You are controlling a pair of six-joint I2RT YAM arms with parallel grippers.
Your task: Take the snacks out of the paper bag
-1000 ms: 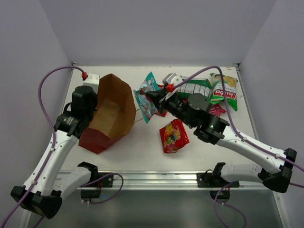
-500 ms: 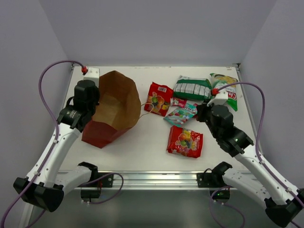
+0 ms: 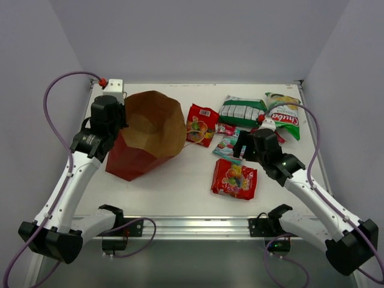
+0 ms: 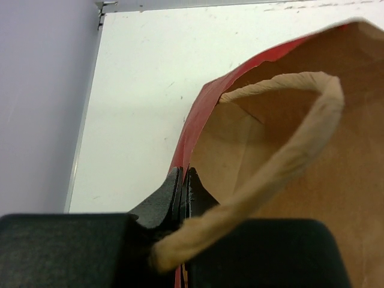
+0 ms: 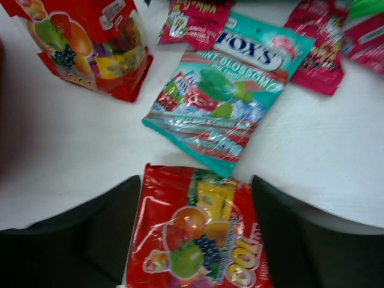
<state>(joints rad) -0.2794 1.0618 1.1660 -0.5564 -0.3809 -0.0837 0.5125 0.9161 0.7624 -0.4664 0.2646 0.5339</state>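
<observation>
Left wrist view puts the left gripper (image 4: 182,180) up close: its two black fingers are clenched flat together on the thin red edge of the paper bag (image 4: 270,138), with the tan inside of the bag to the right and a twine handle (image 4: 300,144) looping up from just beside the pinch. From the top view, that left gripper (image 3: 120,117) sits at the left rim of the paper bag (image 3: 153,123), which leans on the left part of the table (image 3: 180,180) with its wide mouth turned up and toward the middle. Behind the grip, the left arm runs back down and leftward in a long slant to its base at the near left corner. The right gripper (image 5: 197,180) is released, its fingers spread wide and grasping nothing; a red candy bag (image 5: 195,240) lies on the table under the gap, and a teal packet (image 5: 225,102) lies just beyond it. A second red candy bag (image 5: 90,42) is at the upper left of that view, with small red wrappers (image 5: 321,45) along the far side. Seen from above, the right gripper (image 3: 239,144) hangs over the teal packet (image 3: 227,146), its arm slanting back to the near right corner. A green-white striped multipack (image 3: 243,111) and a green chip bag (image 3: 283,117) lie at the far right.
</observation>
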